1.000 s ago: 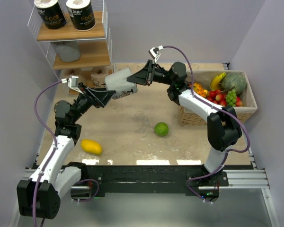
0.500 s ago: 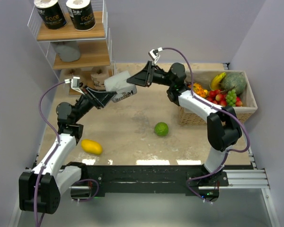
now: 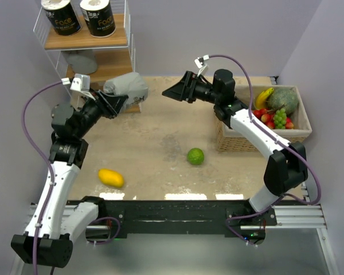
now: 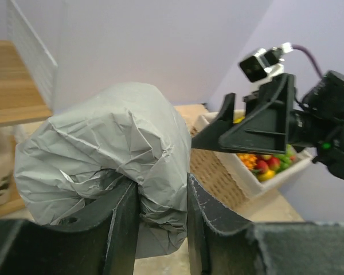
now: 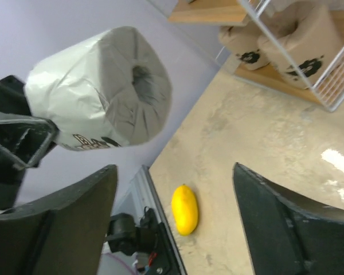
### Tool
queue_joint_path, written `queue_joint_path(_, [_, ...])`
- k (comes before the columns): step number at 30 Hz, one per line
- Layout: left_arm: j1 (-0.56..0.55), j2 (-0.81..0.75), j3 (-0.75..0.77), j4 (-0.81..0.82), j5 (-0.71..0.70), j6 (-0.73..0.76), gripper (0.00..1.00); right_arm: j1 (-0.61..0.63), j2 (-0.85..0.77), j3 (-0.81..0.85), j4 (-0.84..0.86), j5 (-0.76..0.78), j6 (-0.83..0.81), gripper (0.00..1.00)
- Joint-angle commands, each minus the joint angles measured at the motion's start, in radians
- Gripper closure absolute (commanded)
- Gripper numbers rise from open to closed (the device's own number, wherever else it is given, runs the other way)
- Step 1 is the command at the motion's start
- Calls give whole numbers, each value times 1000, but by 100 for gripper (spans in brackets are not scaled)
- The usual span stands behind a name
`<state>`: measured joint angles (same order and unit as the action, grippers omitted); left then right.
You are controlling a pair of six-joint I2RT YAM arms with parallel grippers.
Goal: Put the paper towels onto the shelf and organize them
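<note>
My left gripper (image 3: 119, 100) is shut on the wrapper of a grey paper towel roll (image 3: 126, 87), holding it in the air just in front of the shelf (image 3: 112, 67). In the left wrist view both fingers (image 4: 123, 223) pinch the crumpled grey wrap (image 4: 103, 143). My right gripper (image 3: 165, 92) hangs open to the right of the roll, apart from it, with nothing between its jaws. Its wrist view shows the roll's end hole (image 5: 140, 77). Two black rolls (image 3: 60, 16) (image 3: 97, 16) stand on the top board. Another grey roll (image 3: 80, 61) lies on the middle board. Two tan rolls (image 5: 301, 34) (image 5: 246, 43) sit on the bottom board.
A wicker basket (image 3: 258, 140) full of fruit stands at the right. A round green fruit (image 3: 195, 156) lies mid-table and a yellow oval fruit (image 3: 111, 177) near the front left. Walls close in on the left, back and right.
My right gripper opened, let go of the grey roll and drew back to the right. My left gripper closed on the roll and carried it up and left toward the shelf.
</note>
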<state>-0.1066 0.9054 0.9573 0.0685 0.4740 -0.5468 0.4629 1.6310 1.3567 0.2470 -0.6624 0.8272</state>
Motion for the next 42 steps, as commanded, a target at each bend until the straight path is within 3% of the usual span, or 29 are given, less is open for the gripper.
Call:
queue_joint_path(1, [2, -10, 129, -249, -175, 212, 62, -4, -52, 45, -143, 89, -115, 3])
queue_joint_path(6, [2, 116, 317, -410, -369, 324, 60, -4, -109, 13, -149, 106, -115, 1])
queue_joint_path(11, [5, 205, 389, -372, -472, 369, 61, -6, -169, -5, -184, 135, -141, 1])
queue_joint_path(18, [5, 286, 405, -196, -453, 413, 64, -6, -223, -31, -195, 139, -163, 1])
queue_joint_path(42, [5, 457, 466, 31, -347, 651, 63, -6, -260, -33, -207, 164, -174, 1])
